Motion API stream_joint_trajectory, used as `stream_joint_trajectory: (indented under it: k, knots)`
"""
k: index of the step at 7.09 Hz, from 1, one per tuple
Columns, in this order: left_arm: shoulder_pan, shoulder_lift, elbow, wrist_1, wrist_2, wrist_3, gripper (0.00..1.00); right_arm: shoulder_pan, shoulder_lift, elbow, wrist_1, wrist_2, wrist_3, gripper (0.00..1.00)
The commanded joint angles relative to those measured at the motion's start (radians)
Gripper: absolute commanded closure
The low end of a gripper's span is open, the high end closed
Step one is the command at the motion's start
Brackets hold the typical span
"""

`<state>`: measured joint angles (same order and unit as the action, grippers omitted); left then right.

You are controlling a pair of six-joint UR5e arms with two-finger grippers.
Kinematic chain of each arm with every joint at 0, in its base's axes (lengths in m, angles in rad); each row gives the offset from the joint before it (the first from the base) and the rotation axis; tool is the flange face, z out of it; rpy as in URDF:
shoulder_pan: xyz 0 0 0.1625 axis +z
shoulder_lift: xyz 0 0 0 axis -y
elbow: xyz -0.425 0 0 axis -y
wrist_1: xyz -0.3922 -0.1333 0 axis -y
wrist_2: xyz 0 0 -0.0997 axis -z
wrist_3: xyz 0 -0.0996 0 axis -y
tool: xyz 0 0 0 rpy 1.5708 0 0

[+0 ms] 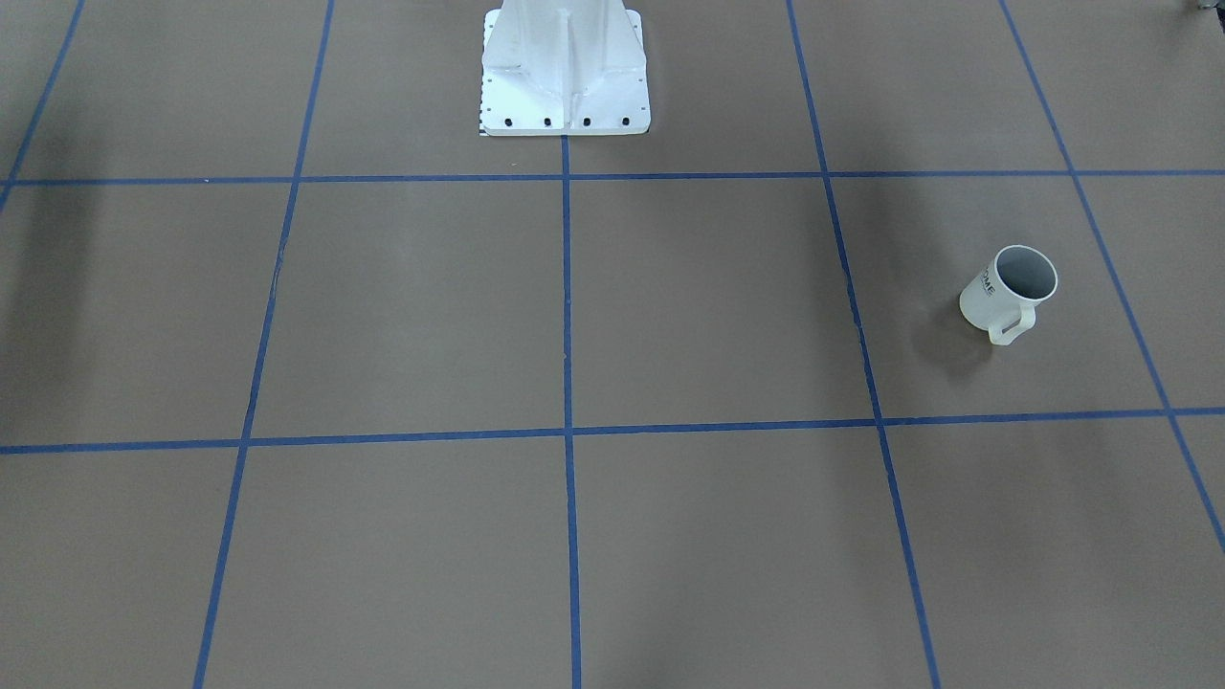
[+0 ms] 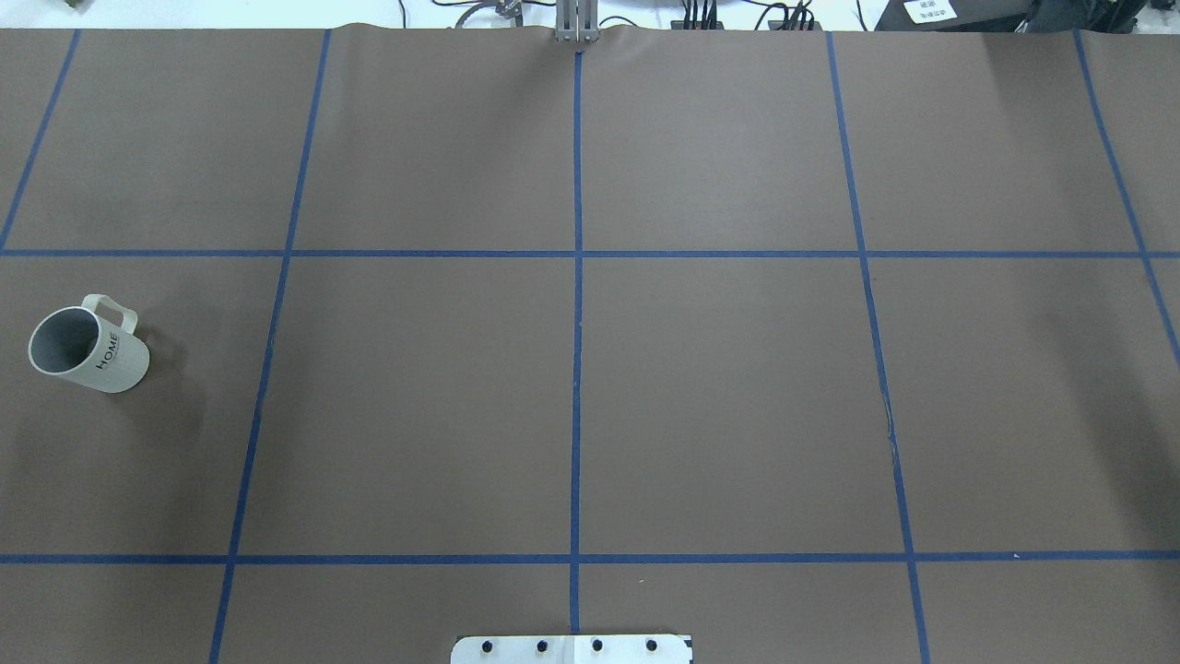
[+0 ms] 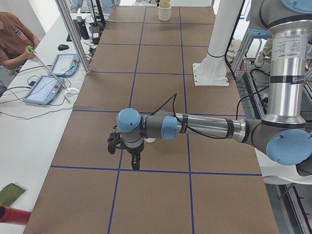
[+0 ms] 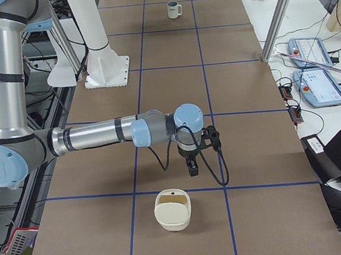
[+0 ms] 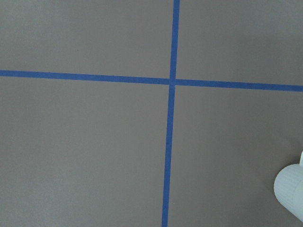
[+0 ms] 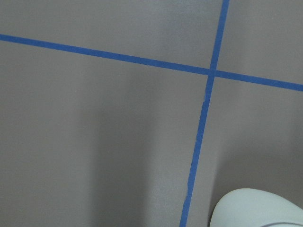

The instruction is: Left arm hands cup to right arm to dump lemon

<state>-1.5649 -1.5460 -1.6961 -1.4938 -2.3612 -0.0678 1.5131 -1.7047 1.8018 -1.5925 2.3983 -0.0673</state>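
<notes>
Where left end effector [image 3: 135, 165] hangs, opening unclear.

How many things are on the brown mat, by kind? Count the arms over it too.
Mug: 1
Cream container: 1
White post: 1
Robot arms: 2 (left arm, right arm)
Total: 5

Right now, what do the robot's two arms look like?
Both the left arm and the right arm are silver tubes with dark grey joints and pale blue round caps. The left tool and right tool are small and black; a black cable loops beside the right one.
</notes>
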Motion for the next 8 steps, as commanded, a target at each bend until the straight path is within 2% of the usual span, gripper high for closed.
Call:
stream_joint_trajectory:
  k: [1, 5, 8]
  knots:
    - [-0.003, 0.006, -0.017, -0.005, -0.001, -0.001, 0.00, 0.012, -0.009, -0.007, -0.001, 0.002, -0.005, 0.00]
    - [0.000, 0.010, -0.013, -0.011, 0.007, -0.006, 0.00, 0.012, 0.000, -0.001, -0.001, -0.031, -0.009, 0.00]
    - [0.003, 0.014, -0.019, -0.069, -0.001, -0.009, 0.00, 0.022, -0.001, 0.005, -0.004, -0.054, -0.008, 0.00]
